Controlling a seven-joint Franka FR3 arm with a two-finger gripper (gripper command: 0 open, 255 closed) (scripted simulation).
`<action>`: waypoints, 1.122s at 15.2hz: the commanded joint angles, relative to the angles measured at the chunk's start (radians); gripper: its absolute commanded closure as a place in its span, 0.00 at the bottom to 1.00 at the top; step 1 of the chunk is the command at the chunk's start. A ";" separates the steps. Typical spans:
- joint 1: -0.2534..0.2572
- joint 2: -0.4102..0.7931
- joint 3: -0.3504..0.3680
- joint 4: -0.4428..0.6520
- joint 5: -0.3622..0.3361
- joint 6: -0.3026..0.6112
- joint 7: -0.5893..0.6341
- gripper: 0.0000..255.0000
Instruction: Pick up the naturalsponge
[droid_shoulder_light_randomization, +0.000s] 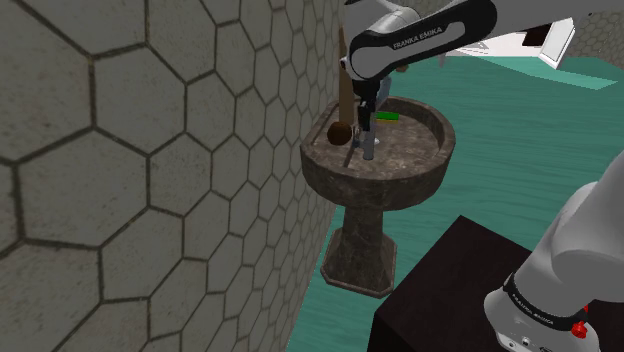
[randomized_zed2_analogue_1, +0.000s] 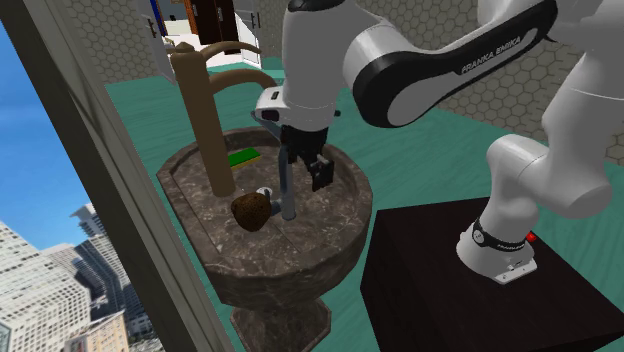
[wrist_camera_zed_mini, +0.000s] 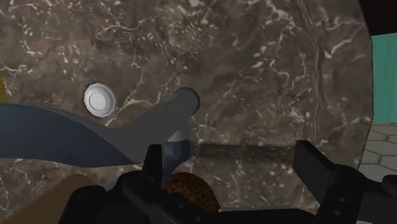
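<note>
Black two-finger gripper (wrist_camera_zed_mini: 232, 168) hangs fingers-down inside dark veined-marble pedestal sink (droid_shoulder_light_randomization: 425, 165). The jaws are set wide with nothing held, likely so they can straddle the target on descent.

Round brown porous sponge (wrist_camera_zed_mini: 191, 189) lies on the basin floor below the gripper. It is off centre in the gap, close by one finger and well short of the other.

Grey-blue curved sink faucet rises just beside that same finger, apparently unclasped, and crowds the sponge. Small white round drain plug (wrist_camera_zed_mini: 100, 100) sits beyond the faucet, away from the gripper.
</note>
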 joint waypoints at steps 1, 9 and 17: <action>0.002 0.077 0.002 0.070 -0.032 0.017 -0.026 0.00; 0.020 0.298 0.011 0.265 -0.130 0.065 -0.073 0.00; 0.019 0.318 0.009 0.219 -0.142 0.126 -0.048 1.00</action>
